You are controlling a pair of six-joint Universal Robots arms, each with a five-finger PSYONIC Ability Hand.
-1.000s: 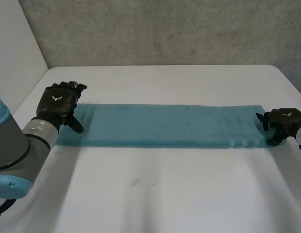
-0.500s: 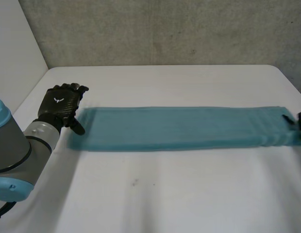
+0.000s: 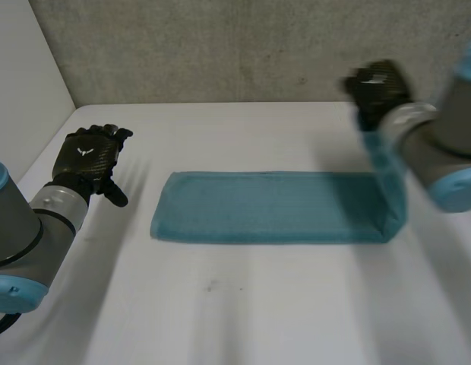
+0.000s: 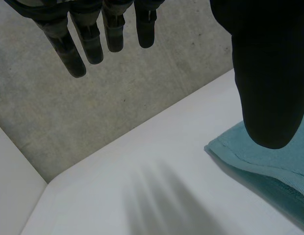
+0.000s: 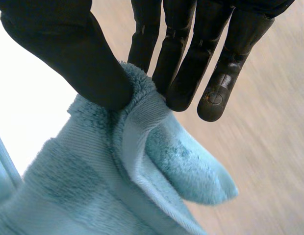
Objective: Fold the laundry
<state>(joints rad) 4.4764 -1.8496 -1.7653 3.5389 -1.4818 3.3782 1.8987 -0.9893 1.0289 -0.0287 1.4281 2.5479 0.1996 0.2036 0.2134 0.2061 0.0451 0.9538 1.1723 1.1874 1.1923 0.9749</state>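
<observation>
A long teal towel (image 3: 273,207) lies flat across the middle of the white table (image 3: 243,304). Its right end rises steeply off the table to my right hand (image 3: 378,90), which hangs high at the back right. In the right wrist view the thumb (image 5: 73,54) and straight fingers (image 5: 186,54) pinch the towel's end edge (image 5: 137,112), and the rest of the cloth hangs below. My left hand (image 3: 90,156) hovers left of the towel's free left end with fingers straight and nothing in it. Beside its thumb (image 4: 269,73) lies a corner of the towel (image 4: 260,156).
A grey concrete wall (image 3: 258,46) runs behind the table. A white panel (image 3: 23,84) stands at the left. Bare tabletop lies in front of the towel and at the far left corner.
My right hand has closed on the towel's right end, lifted it high and carried it back and leftward. The towel's left end slid right, away from my left hand, which barely moved.
</observation>
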